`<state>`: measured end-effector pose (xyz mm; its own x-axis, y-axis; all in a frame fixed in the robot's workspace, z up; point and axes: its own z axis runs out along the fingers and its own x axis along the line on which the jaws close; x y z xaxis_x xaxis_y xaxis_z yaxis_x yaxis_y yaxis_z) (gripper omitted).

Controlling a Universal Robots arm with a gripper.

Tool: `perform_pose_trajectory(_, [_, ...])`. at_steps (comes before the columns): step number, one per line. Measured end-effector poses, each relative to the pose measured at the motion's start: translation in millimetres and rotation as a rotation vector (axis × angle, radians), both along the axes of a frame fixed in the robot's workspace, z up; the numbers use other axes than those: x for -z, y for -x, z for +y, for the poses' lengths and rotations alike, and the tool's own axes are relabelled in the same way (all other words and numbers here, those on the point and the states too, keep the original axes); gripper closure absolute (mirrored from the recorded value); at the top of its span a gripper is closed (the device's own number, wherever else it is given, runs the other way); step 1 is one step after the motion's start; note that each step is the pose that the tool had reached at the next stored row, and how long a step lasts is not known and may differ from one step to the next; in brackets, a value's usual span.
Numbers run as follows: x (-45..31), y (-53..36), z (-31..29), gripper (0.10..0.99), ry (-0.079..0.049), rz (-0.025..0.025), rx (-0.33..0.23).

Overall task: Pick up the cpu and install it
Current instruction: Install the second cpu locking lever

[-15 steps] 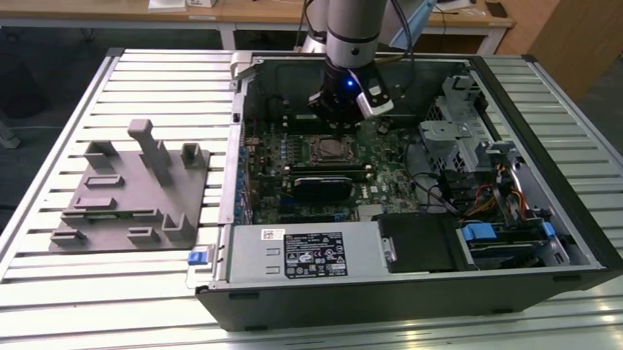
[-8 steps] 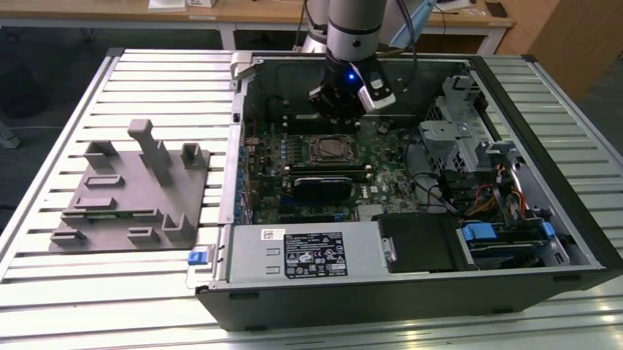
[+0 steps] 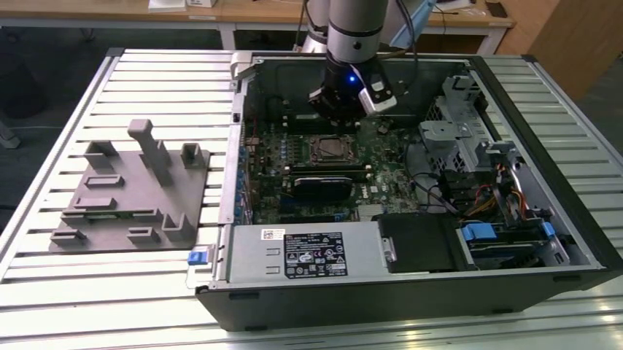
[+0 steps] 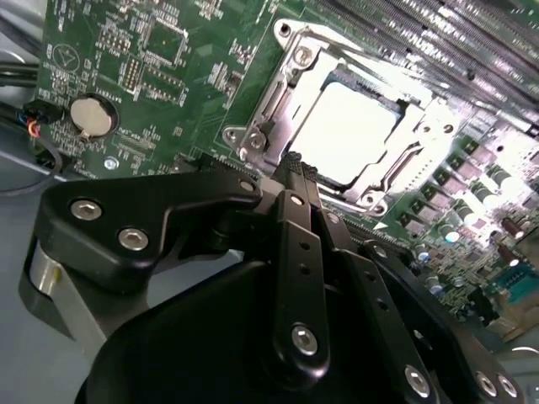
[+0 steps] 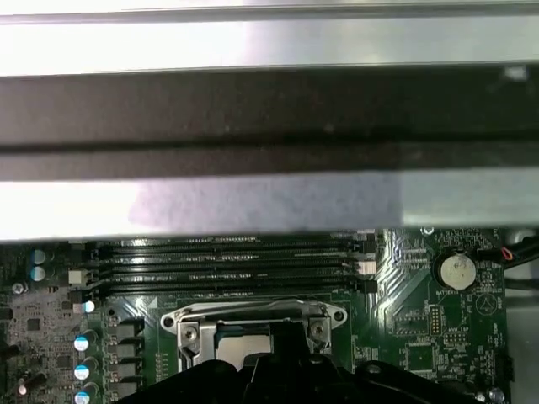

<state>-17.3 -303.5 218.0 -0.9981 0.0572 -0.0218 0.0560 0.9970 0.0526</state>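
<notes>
I am hovering my black gripper (image 4: 296,172) just above the pale silver-grey square cpu (image 4: 344,132), seated in its metal-framed socket (image 4: 253,139); fingers closed together, holding nothing.

You're looking at a worktop (image 3: 58,306) of ribbed pale metal slats, lit evenly from above. Behind it runs a wooden desk (image 3: 262,16) on white legs (papers lie on its top), and a wooden cabinet (image 3: 574,36) stands at the exterior view's right over dark floor (image 3: 39,95).
</notes>
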Motion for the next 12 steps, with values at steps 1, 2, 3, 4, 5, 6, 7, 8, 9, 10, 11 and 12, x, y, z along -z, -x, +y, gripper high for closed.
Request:
perform_pose_trajectory(1, [0.2,0.0,-1.1,0.980,0.000,0.0000,0.000])
perform_pose_trajectory(2, [0.3,0.0,-2.3,0.980,0.000,0.0000,0.000])
perform_pose_trajectory(3, [0.3,0.0,-3.5,0.980,0.000,0.0000,0.000])
perform_pose_trajectory(4, [0.3,0.0,-4.5,0.980,0.000,0.0000,0.000])
perform_pose_trajectory(5, [0.3,0.0,-5.3,0.980,0.000,0.0000,0.000])
perform_pose_trajectory(6, [0.3,0.0,-5.9,0.980,0.000,0.0000,0.000])
perform_pose_trajectory(7, [0.2,0.0,-6.2,0.980,0.000,-0.0001,0.000])
perform_pose_trajectory(8, [-0.2,0.0,-6.4,0.980,0.000,0.0000,0.000])
perform_pose_trajectory(9, [-0.9,0.0,-6.6,0.980,0.000,0.0001,0.000])
perform_pose_trajectory(10, [-2.1,0.0,-6.7,0.980,0.000,0.0000,0.000])
perform_pose_trajectory(11, [-3.5,0.0,-6.7,0.980,-0.001,-0.0001,0.000])
perform_pose_trajectory(12, [-5.1,0.0,-6.7,0.980,0.000,0.0000,0.000])
